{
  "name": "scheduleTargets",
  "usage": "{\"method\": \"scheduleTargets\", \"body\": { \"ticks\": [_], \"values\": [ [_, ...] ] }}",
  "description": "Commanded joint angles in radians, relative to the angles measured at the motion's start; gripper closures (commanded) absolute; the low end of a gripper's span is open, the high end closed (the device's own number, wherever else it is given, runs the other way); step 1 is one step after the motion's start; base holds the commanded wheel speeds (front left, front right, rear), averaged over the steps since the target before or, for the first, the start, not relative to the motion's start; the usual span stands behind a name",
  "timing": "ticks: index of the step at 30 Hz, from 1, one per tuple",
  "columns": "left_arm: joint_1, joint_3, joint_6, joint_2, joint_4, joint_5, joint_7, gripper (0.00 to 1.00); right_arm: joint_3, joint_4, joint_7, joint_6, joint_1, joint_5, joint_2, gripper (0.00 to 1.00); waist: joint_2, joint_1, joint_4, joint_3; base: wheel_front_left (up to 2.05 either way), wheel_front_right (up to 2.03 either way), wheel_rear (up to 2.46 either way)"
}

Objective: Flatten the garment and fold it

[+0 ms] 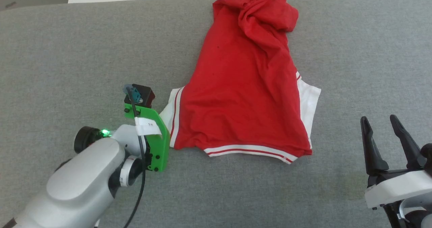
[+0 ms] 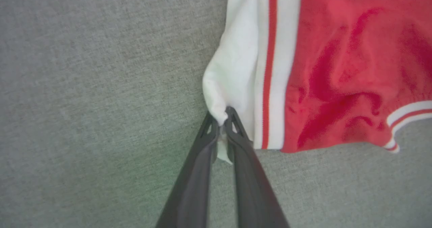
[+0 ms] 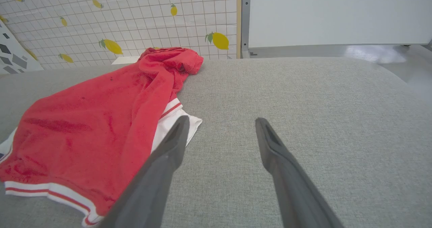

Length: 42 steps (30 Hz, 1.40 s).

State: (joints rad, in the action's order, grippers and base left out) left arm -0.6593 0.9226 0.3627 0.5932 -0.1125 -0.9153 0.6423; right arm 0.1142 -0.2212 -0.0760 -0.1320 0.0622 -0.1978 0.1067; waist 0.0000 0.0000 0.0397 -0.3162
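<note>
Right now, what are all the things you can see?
grey surface: one, grey fabric, stretching across the head view.
garment: one, red with white-and-red striped trim, lying on the grey surface, far end bunched.
lemon wall: one, white grid with yellow lemons, behind the surface.
white panel: one, white, beside the lemon wall.
left gripper: one, dark, shut on the garment's white corner.
right gripper: one, dark, open, over the surface right of the garment.
</note>
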Motion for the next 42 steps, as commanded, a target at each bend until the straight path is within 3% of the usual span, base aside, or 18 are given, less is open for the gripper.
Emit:
{"method": "scheduleTargets", "body": {
  "ticks": [1, 8, 15, 21, 22, 23, 28, 35, 42],
  "values": [
    [0.028, 0.003, 0.004, -0.004, -0.01, -0.005, -0.021, 1.0, 0.002, 0.004, -0.001, 0.001, -0.007, 0.007, -0.006, 0.0, 0.0, 0.0, -0.016, 0.014, 0.0, 0.0, 0.0],
    [0.062, -0.045, 0.014, 0.018, -0.012, 0.014, -0.155, 1.0, -0.002, 0.025, -0.026, 0.001, 0.005, 0.007, 0.0, 0.0, 0.0, 0.0, -0.059, 0.075, 0.0, 0.0, 0.0],
    [0.087, -0.108, 0.072, 0.082, -0.02, 0.072, -0.31, 1.0, -0.017, 0.036, -0.085, 0.001, 0.028, -0.005, 0.008, 0.0, 0.0, 0.0, -0.107, 0.113, 0.0, 0.0, 0.0],
    [0.14, -0.117, 0.103, 0.112, -0.052, 0.091, -0.37, 1.0, -0.038, 0.053, -0.157, 0.001, 0.043, -0.011, 0.022, 0.0, 0.0, 0.0, -0.137, 0.106, 0.0, 0.0, 0.0],
    [0.146, -0.109, 0.097, 0.113, -0.055, 0.096, -0.373, 0.89, -0.043, 0.054, -0.167, 0.001, 0.042, -0.013, 0.025, 0.0, 0.0, 0.0, -0.139, 0.104, 0.0, 0.0, 0.0],
    [0.15, -0.098, 0.082, 0.112, -0.051, 0.102, -0.383, 0.0, -0.047, 0.056, -0.181, 0.001, 0.042, -0.013, 0.03, 0.0, 0.0, 0.0, -0.143, 0.103, 0.0, 0.0, 0.0],
    [0.154, -0.117, 0.086, 0.088, -0.05, 0.14, -0.514, 0.0, -0.056, 0.068, -0.251, 0.001, 0.026, -0.015, 0.049, 0.0, 0.0, 0.0, -0.162, 0.111, 0.0, 0.0, 0.0],
    [0.172, -0.147, 0.046, 0.041, -0.046, 0.183, -0.771, 0.0, -0.054, 0.131, -0.45, 0.001, -0.013, -0.044, 0.048, 0.0, 0.0, 0.0, -0.194, 0.148, 0.0, 0.0, 0.0],
    [0.194, -0.103, 0.002, 0.035, -0.049, 0.299, -0.889, 0.0, -0.054, 0.203, -0.629, 0.001, -0.086, -0.033, 0.059, 0.0, 0.0, 0.0, -0.231, 0.155, 0.0, 0.0, 0.0]
  ]
}}
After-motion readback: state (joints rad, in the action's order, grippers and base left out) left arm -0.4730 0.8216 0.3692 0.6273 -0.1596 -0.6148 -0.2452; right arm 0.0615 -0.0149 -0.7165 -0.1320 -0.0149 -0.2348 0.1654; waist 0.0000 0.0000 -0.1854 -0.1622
